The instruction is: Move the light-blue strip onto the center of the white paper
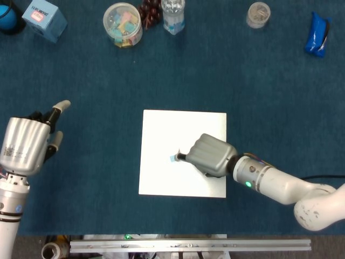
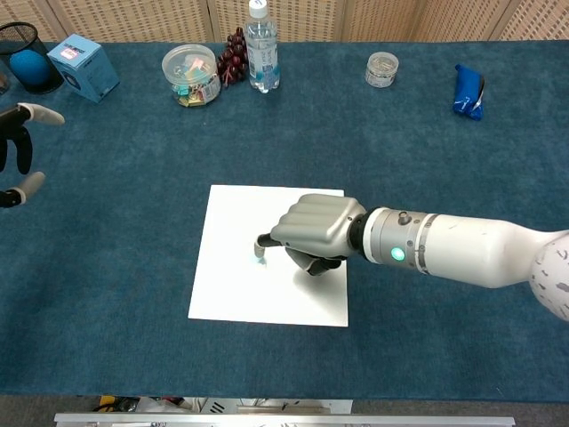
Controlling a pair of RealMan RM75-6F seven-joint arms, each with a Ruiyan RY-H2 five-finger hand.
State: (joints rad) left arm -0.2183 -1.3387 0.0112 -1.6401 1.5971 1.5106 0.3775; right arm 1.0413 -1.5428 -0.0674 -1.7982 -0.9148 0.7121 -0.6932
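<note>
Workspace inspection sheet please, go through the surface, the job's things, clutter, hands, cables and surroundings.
Surface: dark blue cloth-covered table.
Job's things: light-blue strip lies near the middle of the white paper.
Clutter: along the far edge, a blue box, a clear tub of coloured bits, dark grapes, a water bottle, a small clear jar, a blue pouch.
Hands: right hand over the paper, a fingertip at the strip; whether it touches is unclear. Left hand off the paper, holding nothing.
Cables: dark cable beside the right arm.
Surroundings: woven panels behind the table.
</note>
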